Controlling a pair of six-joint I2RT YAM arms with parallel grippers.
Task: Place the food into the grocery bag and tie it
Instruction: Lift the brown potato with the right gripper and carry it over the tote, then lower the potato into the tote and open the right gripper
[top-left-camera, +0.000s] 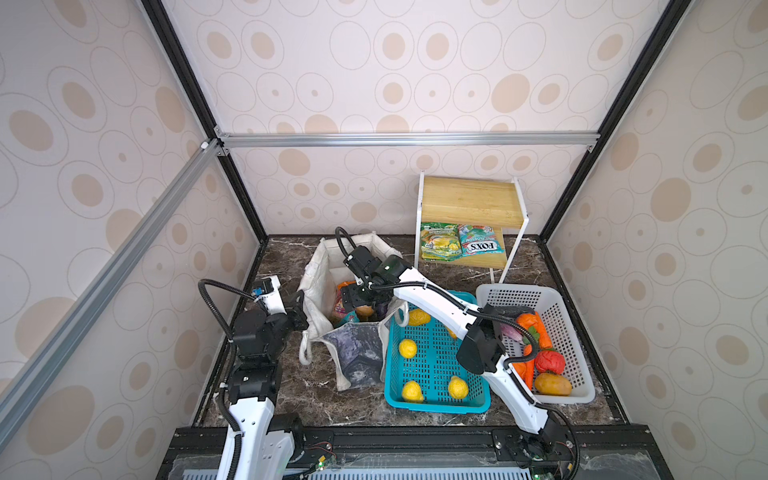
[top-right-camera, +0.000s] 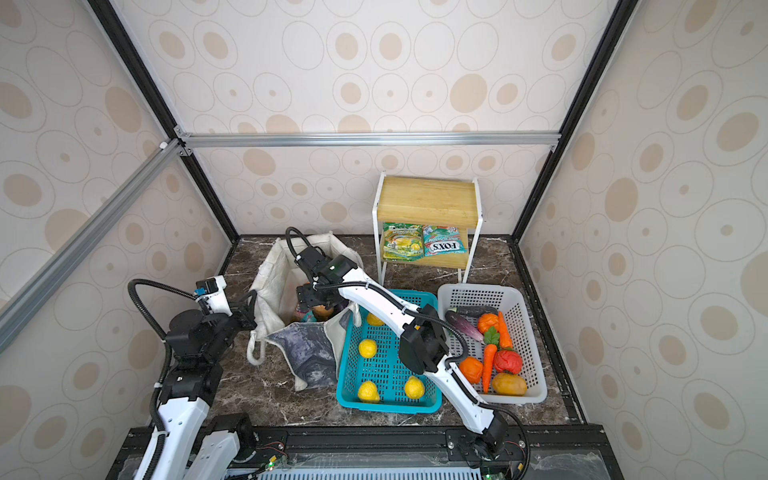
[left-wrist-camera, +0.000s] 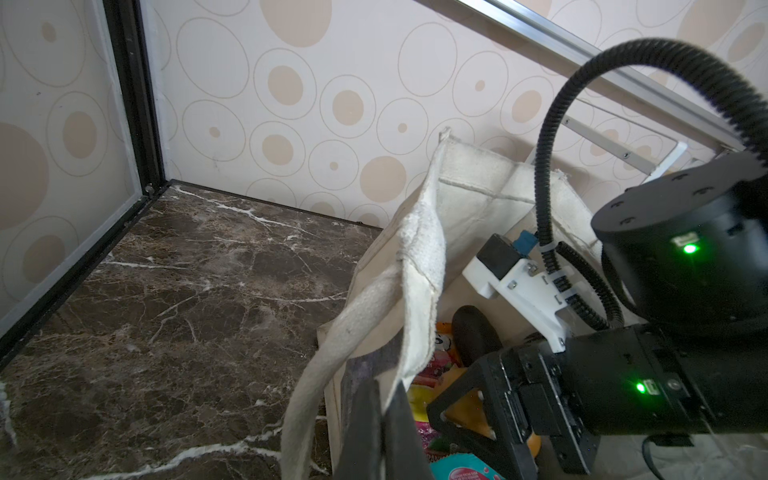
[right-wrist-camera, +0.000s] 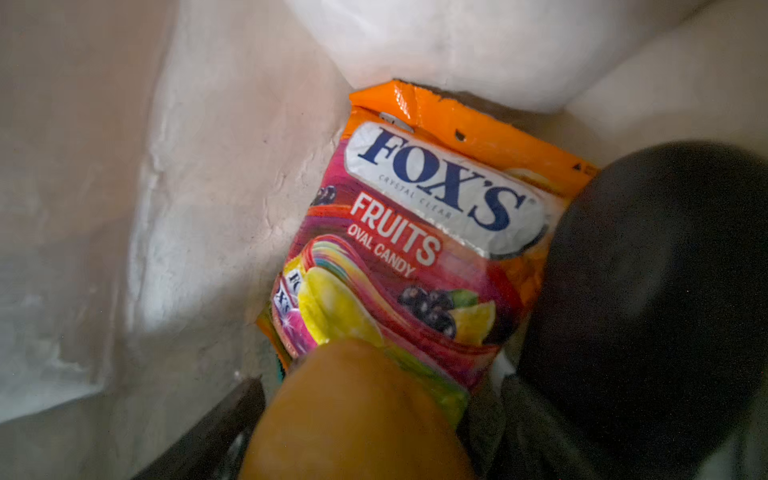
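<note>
Left jaws pinch the grocery bag; right jaws inside, mostly hidden.

I count one grocery bag, one teal basket with four yellow fruits in view, one white basket with two carrots and one potato, two candy packets on one shelf.

Right arm reaches into the grocery bag.
</note>
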